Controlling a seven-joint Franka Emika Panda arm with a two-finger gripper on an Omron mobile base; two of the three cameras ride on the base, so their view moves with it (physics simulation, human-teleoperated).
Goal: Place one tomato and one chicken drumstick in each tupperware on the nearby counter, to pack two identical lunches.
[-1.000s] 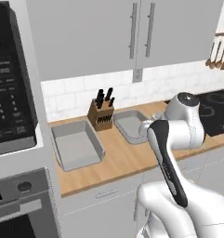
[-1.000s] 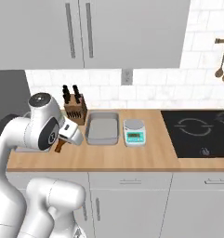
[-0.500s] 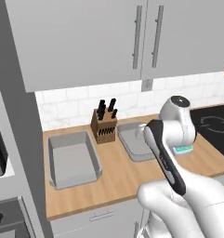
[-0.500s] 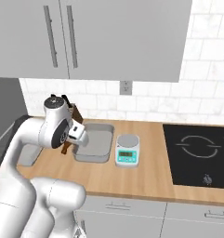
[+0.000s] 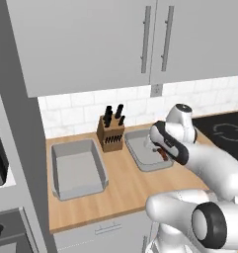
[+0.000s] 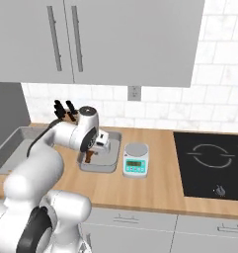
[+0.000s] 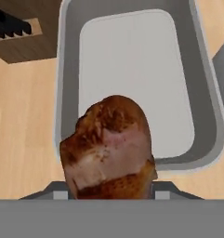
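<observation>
My gripper [image 5: 160, 149] is shut on a browned chicken drumstick [image 5: 163, 154], holding it just above the tupperware [image 5: 138, 159] to the right of the knife block. The right base view has the drumstick [image 6: 89, 157] hanging below the gripper [image 6: 94, 147] over that tupperware's [image 6: 104, 166] left half. In the hand view the drumstick [image 7: 108, 148] fills the foreground, with the bare tupperware [image 7: 136, 79] below it. A second tupperware [image 5: 77, 170] lies bare at the left end of the counter [image 5: 125, 190]. The tomato is out of view.
A knife block [image 5: 110, 135] stands between the two containers by the tiled wall. A small kitchen scale [image 6: 136, 160] sits right of the near container, then a black cooktop [image 6: 212, 165]. Wall cabinets hang overhead. A tall grey panel borders the counter's left end.
The whole picture has shifted, so the base has driven and turned. The arm has carried the drumstick over the tupperware beside the knife block, still shut on it.
</observation>
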